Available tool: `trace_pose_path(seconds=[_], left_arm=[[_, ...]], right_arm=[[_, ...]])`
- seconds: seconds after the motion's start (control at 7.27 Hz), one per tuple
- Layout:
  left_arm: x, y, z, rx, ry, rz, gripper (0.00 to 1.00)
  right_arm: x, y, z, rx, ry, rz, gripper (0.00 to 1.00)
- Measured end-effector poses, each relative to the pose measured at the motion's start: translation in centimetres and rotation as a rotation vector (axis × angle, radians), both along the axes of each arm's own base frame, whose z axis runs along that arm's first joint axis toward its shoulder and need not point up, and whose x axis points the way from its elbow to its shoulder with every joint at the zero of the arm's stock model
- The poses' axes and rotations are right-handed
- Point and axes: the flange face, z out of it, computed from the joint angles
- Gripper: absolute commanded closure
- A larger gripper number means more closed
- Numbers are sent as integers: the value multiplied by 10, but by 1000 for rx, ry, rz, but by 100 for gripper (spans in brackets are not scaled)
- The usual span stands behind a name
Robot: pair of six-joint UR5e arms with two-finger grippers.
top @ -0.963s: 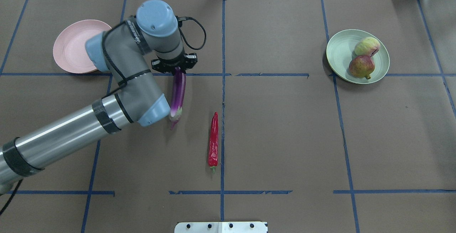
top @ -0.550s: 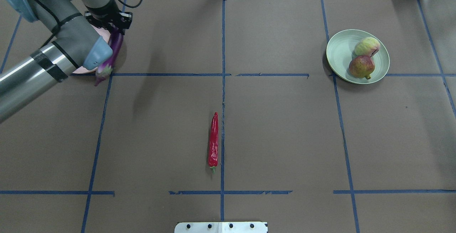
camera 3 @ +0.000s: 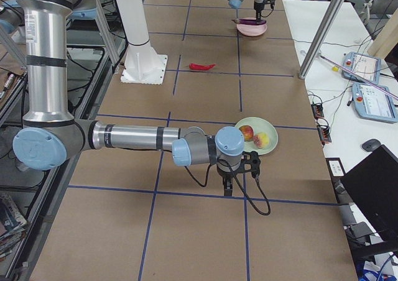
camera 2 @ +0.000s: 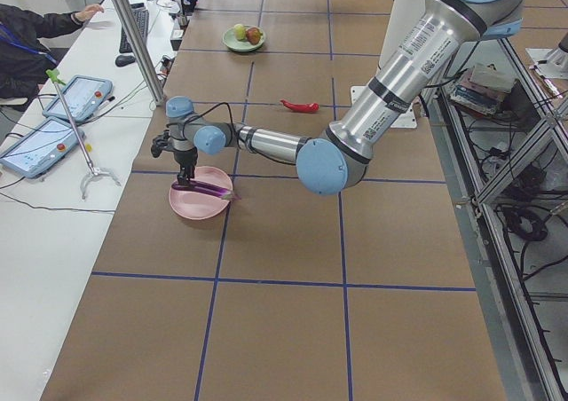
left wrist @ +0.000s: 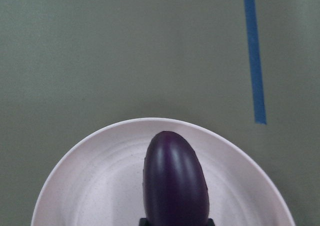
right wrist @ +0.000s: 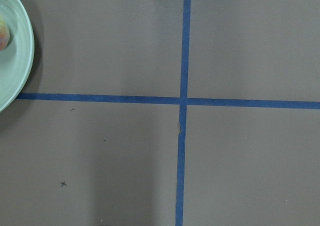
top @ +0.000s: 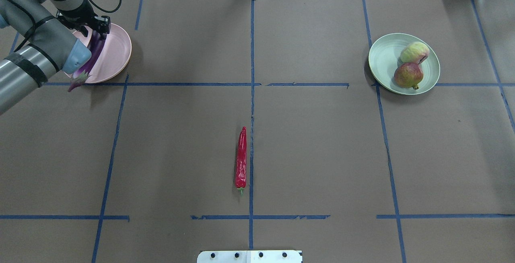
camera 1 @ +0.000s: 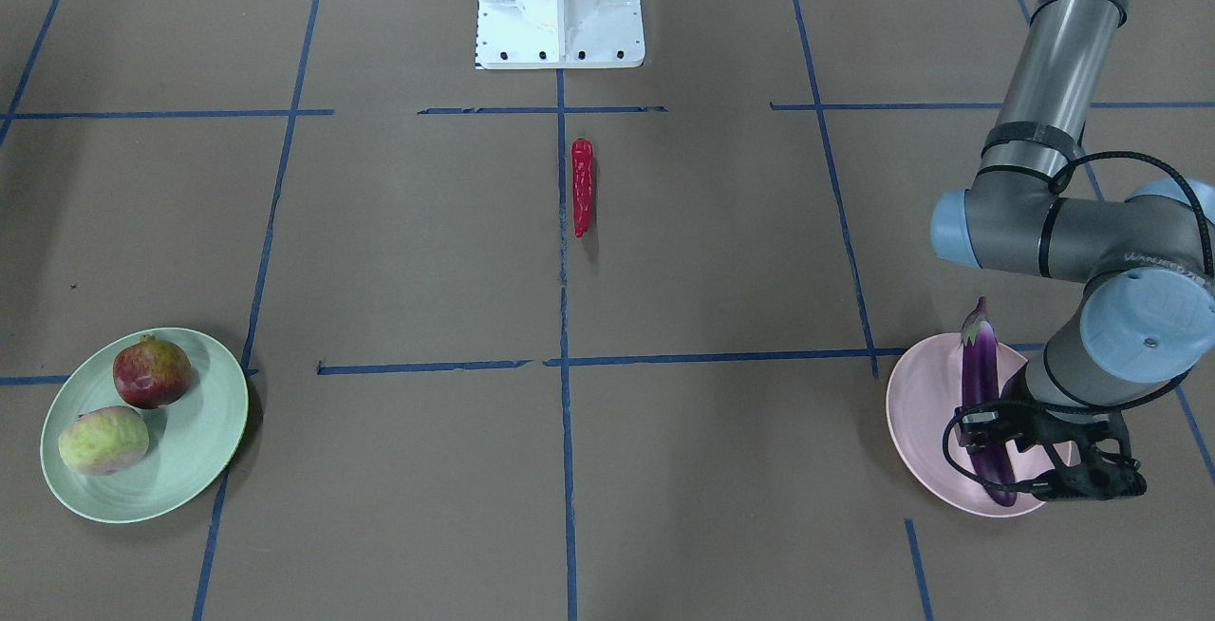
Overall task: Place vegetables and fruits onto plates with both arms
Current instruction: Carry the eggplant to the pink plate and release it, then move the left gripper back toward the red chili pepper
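My left gripper (camera 1: 1008,445) is opening around the long purple eggplant (camera 1: 978,384), which is level and low over the pale pink plate (camera 1: 919,431) at the far left (top: 118,50). The left wrist view shows the eggplant's rounded end (left wrist: 174,181) above the plate (left wrist: 95,186). I cannot tell whether it touches the plate. The red chili pepper (top: 241,160) lies near the table's middle. The mint green plate (top: 381,64) holds the dark red fruit (top: 408,75) and the yellow-green fruit (top: 414,52). My right gripper (camera 3: 230,184) hangs beside the green plate, open.
The white base block (camera 1: 560,4) stands at the robot's side of the table. Blue tape lines cross the brown table cover. A side table with tablets (camera 2: 53,121) and a metal pole (camera 2: 133,37) stand past the pink plate.
My left arm has carried the eggplant from near the table's middle to the far left, over the pink plate. The chili and the fruits have not moved.
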Motion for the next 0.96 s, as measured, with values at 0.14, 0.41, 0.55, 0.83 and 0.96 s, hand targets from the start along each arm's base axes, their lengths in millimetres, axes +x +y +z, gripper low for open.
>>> trace_pose_path(seconds=[0.14,0.41,0.55,0.83,0.96], left_arm=[[1,2,-7,-1,30,15,0],[4,19,-59,-1,112,37,0],[23,46,-104,-9,145,38,0],[108,147,-190,-41,224,46,0],[163,207,-219,-44,234,37,0]], right_arm=[[0,0,0,0,0,0,0],[0,0,-1,2,-1,0,0],[0,0,-1,3,-1,0,0],[0,-1,-2,4,-1,0,0],[0,-1,-2,3,0,0,0]])
